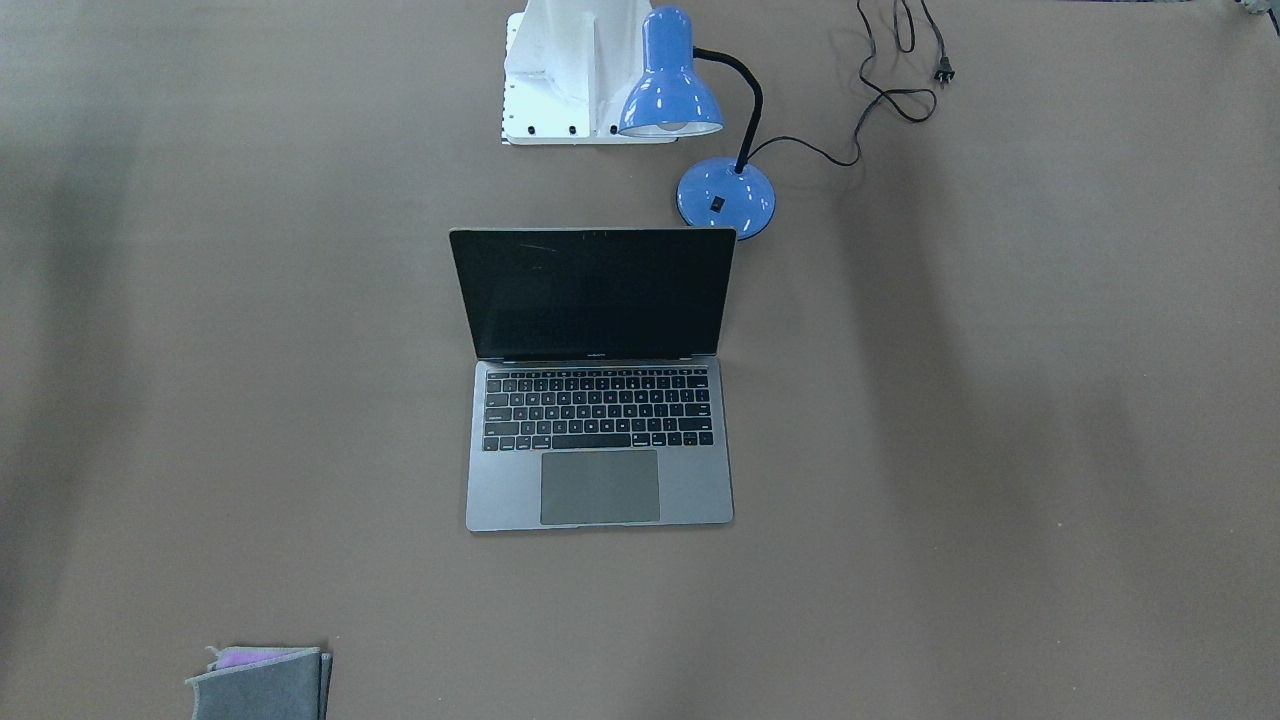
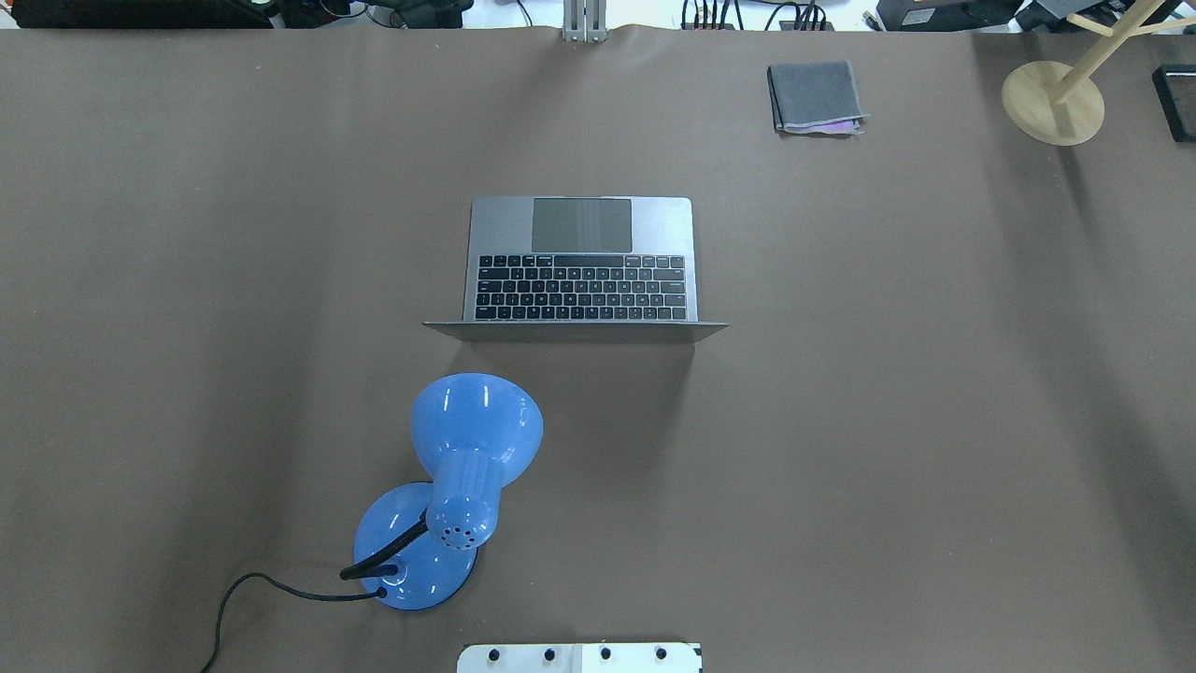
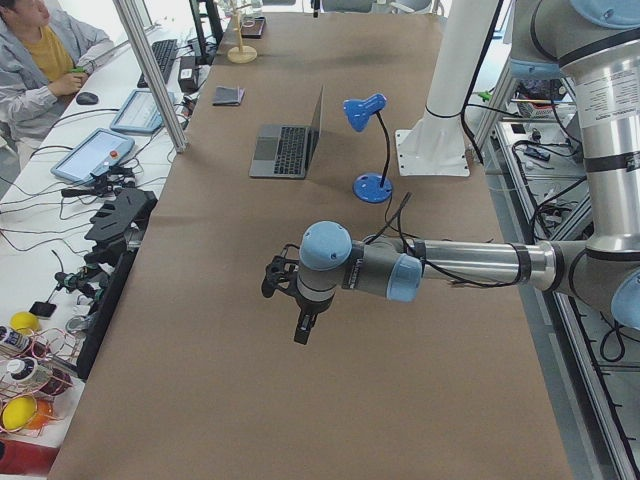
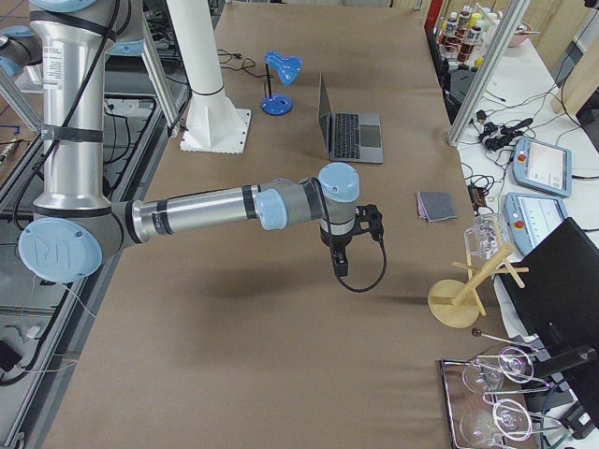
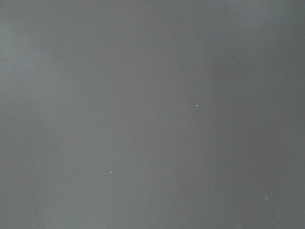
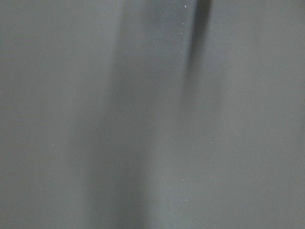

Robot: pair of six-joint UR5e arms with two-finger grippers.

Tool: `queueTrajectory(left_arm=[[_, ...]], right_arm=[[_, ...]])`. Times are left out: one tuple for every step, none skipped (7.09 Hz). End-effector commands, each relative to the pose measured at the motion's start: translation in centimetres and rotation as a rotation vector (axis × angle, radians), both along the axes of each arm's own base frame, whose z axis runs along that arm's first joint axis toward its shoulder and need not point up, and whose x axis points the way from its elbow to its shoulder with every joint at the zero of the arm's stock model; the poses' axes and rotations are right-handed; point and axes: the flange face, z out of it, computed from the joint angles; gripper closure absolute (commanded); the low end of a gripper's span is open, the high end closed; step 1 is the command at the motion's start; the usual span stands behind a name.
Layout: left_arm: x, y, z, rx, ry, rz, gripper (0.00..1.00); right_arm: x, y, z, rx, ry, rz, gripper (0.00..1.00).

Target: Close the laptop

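The left claw (image 3: 303, 328) hangs pointing down over bare table (image 2: 187, 280), well apart from everything; whether it is spread cannot be told. The blue desk lamp (image 2: 472, 439) crowds the lid's near-left corner. The laptop (image 2: 579, 262) stands open mid-table, screen facing away from the robot, top edge free. Approach from the right looks more open. The right claw (image 4: 339, 268), equally unreadable, hangs there.

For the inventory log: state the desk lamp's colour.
The desk lamp is blue; clearest in the overhead view.
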Motion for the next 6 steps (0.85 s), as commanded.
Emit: queueTrajectory(left_arm=[[0.3, 0.1, -0.4, 0.008, 0.037, 0.01, 0.02], [0.3, 0.0, -0.5, 0.016, 0.041, 0.01, 0.02], [0.6, 0.0, -0.8, 0.019, 0.066, 0.02, 0.04], [1.3, -0.6, -3.0, 0.018, 0.143, 0.014, 0.08], [3.1, -2.1, -7.0, -0.04, 0.207, -0.033, 0.21], [6.7, -2.6, -11.1, -0.114, 0.242, -0.057, 0.57]], right_arm=[[-0.7, 0.1, -0.5, -0.005, -0.013, -0.005, 0.0], [-0.7, 0.1, -0.8, -0.002, -0.021, -0.005, 0.0], [-1.5, 0.3, -1.6, -0.025, -0.056, 0.0, 0.0], [-4.0, 0.7, -4.6, -0.025, -0.09, 0.026, 0.0], [-8.3, 1.6, -8.6, -0.037, -0.123, 0.095, 0.0], [-13.1, 3.4, -12.6, -0.051, -0.168, 0.136, 0.07]])
